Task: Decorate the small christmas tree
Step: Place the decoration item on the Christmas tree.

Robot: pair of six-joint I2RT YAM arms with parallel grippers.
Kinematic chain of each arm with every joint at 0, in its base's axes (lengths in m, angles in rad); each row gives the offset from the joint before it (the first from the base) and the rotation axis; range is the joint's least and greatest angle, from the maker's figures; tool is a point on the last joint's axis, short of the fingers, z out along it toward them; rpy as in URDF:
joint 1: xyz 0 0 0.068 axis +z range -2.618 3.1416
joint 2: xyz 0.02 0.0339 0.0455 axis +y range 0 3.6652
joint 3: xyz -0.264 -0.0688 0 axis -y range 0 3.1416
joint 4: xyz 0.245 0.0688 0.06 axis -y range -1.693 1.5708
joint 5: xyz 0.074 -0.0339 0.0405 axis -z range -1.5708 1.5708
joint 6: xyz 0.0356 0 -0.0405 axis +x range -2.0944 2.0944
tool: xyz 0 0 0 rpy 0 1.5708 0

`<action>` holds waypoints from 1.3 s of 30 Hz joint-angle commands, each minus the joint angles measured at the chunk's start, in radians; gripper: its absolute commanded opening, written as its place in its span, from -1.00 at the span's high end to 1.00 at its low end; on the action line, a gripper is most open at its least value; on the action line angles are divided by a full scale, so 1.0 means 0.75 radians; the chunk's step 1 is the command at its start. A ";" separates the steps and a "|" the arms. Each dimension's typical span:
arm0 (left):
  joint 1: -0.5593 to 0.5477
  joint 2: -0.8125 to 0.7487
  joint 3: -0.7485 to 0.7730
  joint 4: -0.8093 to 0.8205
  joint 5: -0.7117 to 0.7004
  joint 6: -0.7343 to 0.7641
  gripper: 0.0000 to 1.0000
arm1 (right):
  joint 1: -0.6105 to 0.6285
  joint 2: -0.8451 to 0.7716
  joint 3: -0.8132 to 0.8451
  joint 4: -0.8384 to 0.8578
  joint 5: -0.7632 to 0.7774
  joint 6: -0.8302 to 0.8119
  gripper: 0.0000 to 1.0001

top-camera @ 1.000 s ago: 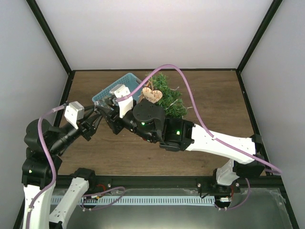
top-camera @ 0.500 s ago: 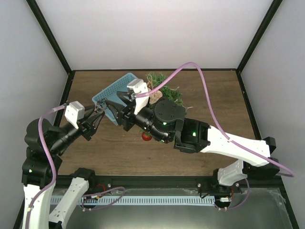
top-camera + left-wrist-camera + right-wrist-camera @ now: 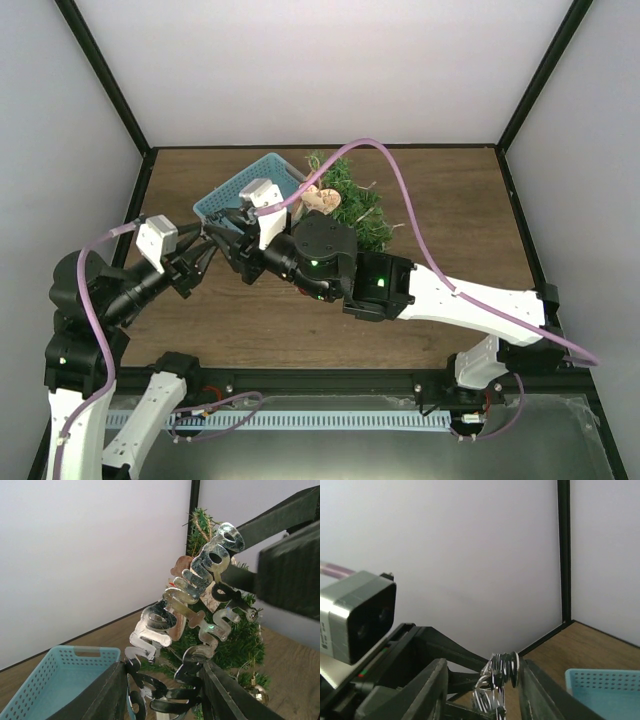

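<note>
Small christmas tree (image 3: 355, 205): upright at the far middle of the table (image 3: 450, 215), just right of the blue basket (image 3: 232, 190).
Left gripper (image 3: 164, 672): clamped on the lower end of the silver script ornament (image 3: 195, 580).
Right gripper (image 3: 482, 667): jaws apart, straddling the ornament's upper end.
Wooden heart (image 3: 322, 197): on the tree's left side.

I see brown wood-grain table top (image 3: 450, 200), plain white walls (image 3: 320, 60) on three sides, black frame posts (image 3: 537, 75) at back corners. Near edge: grey panel (image 3: 560, 440), possibly metal, hard for me to tell. Light even, diffuse.
</note>
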 commanded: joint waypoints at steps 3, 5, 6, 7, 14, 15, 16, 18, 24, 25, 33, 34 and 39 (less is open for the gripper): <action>-0.005 -0.025 0.013 0.045 0.055 -0.008 0.18 | 0.009 0.009 0.041 0.007 -0.008 0.011 0.40; -0.005 -0.026 0.015 0.046 0.056 -0.010 0.17 | 0.009 0.005 0.041 0.007 -0.007 0.006 0.67; -0.005 -0.025 0.014 0.045 0.054 -0.010 0.17 | 0.010 0.003 0.037 0.011 -0.013 -0.002 0.81; -0.005 -0.025 0.014 0.046 0.056 -0.010 0.13 | 0.011 0.002 0.035 0.016 -0.029 -0.020 0.95; -0.007 -0.027 0.013 0.046 0.182 -0.040 -0.72 | 0.009 -0.080 -0.023 -0.032 -0.121 -0.308 0.99; -0.008 -0.039 0.006 0.052 0.218 -0.038 -0.74 | 0.009 -0.116 -0.036 -0.073 -0.145 -0.342 0.99; -0.012 -0.059 -0.013 0.072 0.253 -0.037 -0.76 | 0.010 -0.149 -0.040 -0.121 -0.173 -0.362 0.99; -0.025 -0.092 -0.037 0.110 0.346 -0.038 -0.78 | 0.010 -0.222 -0.042 -0.250 -0.268 -0.380 0.99; -0.060 -0.113 -0.083 0.178 0.701 -0.094 -0.76 | 0.010 -0.406 -0.174 -0.614 -0.432 -0.304 0.99; -0.064 -0.128 -0.117 0.236 0.776 -0.136 -0.75 | 0.009 -0.435 -0.201 -0.627 -0.467 -0.299 0.99; -0.095 -0.120 -0.317 0.659 1.075 -0.480 -0.49 | 0.010 -0.525 -0.306 -0.565 -0.635 -0.422 0.99; -0.100 -0.112 -0.327 0.675 1.083 -0.495 -0.46 | 0.011 -0.521 -0.309 -0.545 -0.638 -0.441 0.99; -0.126 -0.085 -0.330 0.683 1.103 -0.509 -0.29 | 0.009 -0.486 -0.291 -0.455 -0.626 -0.503 0.99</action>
